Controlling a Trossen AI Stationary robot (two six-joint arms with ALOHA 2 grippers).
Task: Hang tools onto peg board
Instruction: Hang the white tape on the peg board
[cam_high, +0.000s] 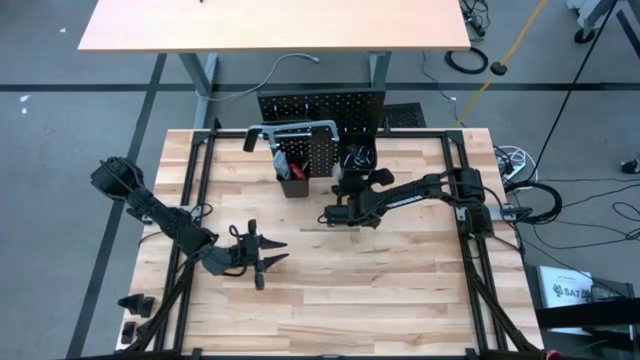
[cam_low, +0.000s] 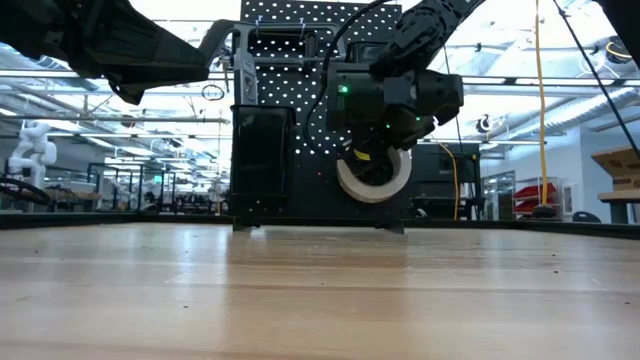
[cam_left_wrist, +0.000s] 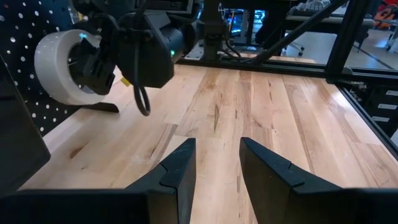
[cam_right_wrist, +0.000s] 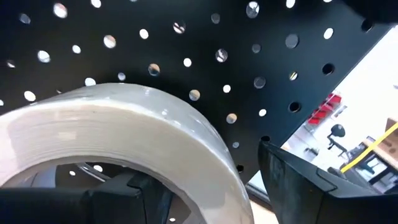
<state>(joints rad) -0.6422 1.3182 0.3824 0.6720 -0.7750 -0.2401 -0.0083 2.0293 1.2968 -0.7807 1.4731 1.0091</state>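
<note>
Right gripper (cam_low: 372, 165) is holding the white tape roll (cam_low: 374, 178) by its band, one finger inside the ring and one outside, raised off the wooden table (cam_high: 400, 290) and close in front of the peg board (cam_high: 330, 108). In the right wrist view the roll (cam_right_wrist: 118, 137) is filling the foreground with the perforated black panel (cam_right_wrist: 205, 43) directly behind it; whether they are touching cannot be told. The grey hacksaw (cam_high: 292, 131) is hanging across the board's upper part, and a red-handled tool (cam_high: 281, 165) is sitting in the left black bin (cam_high: 293, 183). Left gripper (cam_high: 258, 252) is hovering over the table's near-left area, well apart from the board, fingers (cam_left_wrist: 178, 175) standing partly apart and holding nothing.
</note>
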